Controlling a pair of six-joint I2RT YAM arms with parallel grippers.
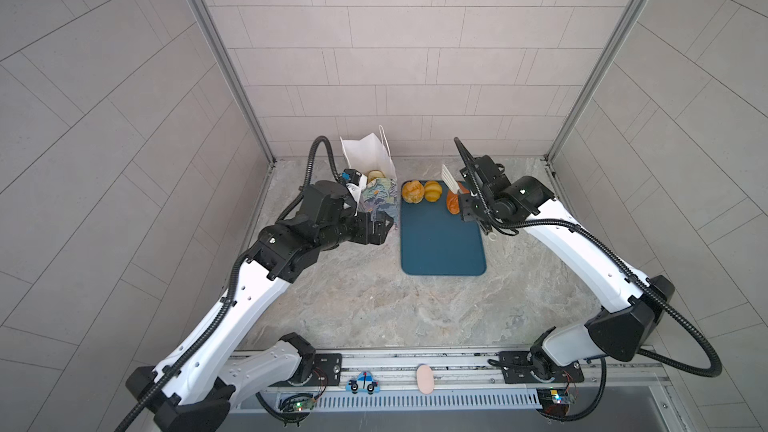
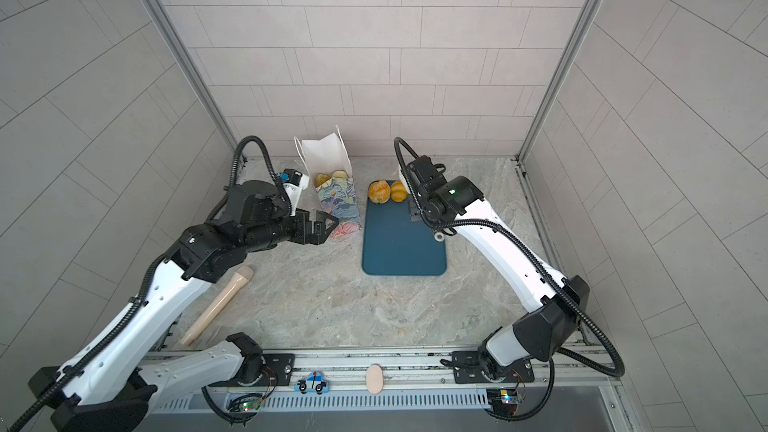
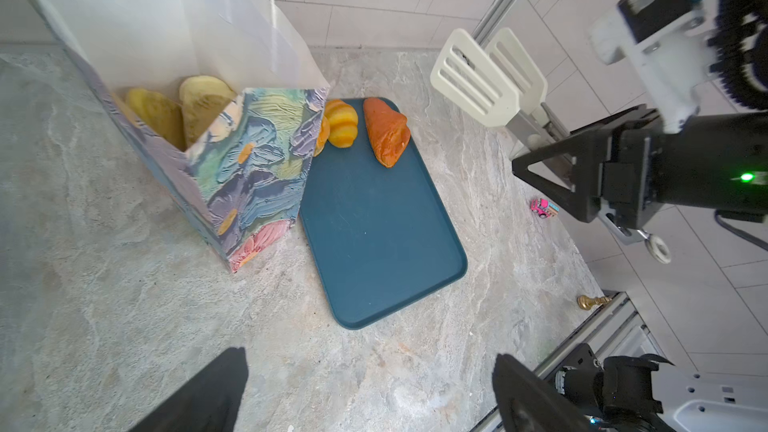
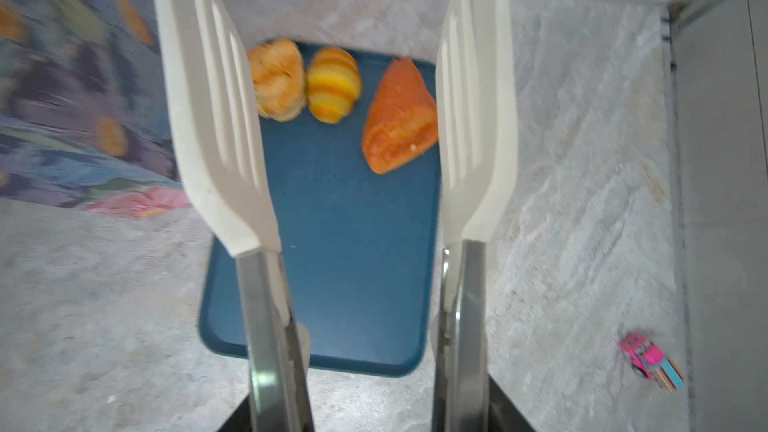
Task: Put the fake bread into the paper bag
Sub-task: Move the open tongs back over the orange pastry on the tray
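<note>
The paper bag (image 1: 376, 197) (image 2: 337, 199) (image 3: 249, 168) stands open at the back left, with two pieces of fake bread (image 3: 156, 112) (image 2: 322, 179) inside. On the far end of the blue tray (image 1: 442, 243) (image 4: 345, 222) lie a round roll (image 1: 412, 192) (image 4: 276, 78), a striped croissant (image 1: 432, 191) (image 3: 341, 124) and an orange-brown piece (image 1: 453, 202) (image 4: 401, 118). My right gripper (image 1: 473, 209) (image 4: 374, 421) is shut on white slotted tongs (image 1: 449, 178) (image 3: 478, 76). Their blades are spread and empty above the orange-brown piece. My left gripper (image 1: 380, 228) (image 3: 370, 401) is open and empty beside the bag's near corner.
A pink toy car (image 3: 542, 207) (image 4: 652, 361) and a gold chess piece (image 3: 592, 302) lie right of the tray near the wall. A beige rolling pin (image 2: 220, 305) lies under the left arm. Tiled walls close three sides.
</note>
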